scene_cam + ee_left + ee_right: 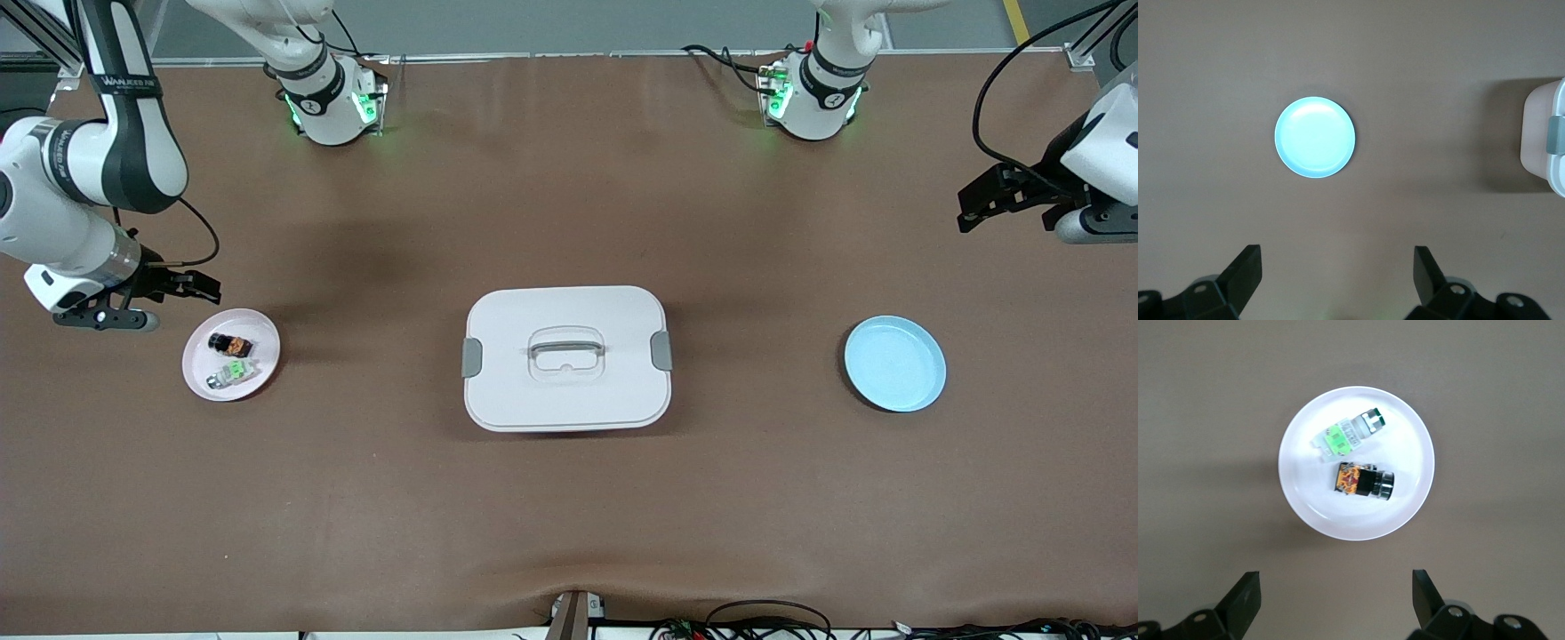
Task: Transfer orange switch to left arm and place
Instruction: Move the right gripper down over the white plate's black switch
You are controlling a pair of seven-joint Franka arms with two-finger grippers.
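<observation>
- Right gripper [1331,603] wide open, empty, over worktop [569,498] beside pink plate [200,378] holding orange switch [230,344].
- Left gripper [1335,283] wide open, empty; box [1543,143] cut off at 3 o'clock.
- Arm lettering unreadable.

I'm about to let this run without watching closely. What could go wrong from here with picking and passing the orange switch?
1. The orange switch lies right beside the green switch on the pink plate; the open right gripper could knock or grab the wrong one.
2. The box sits between the pink plate and the blue plate, so a low carry might clip it.
3. The open left gripper waits near the blue plate; a mid-air handover of so small a part could drop it.
</observation>
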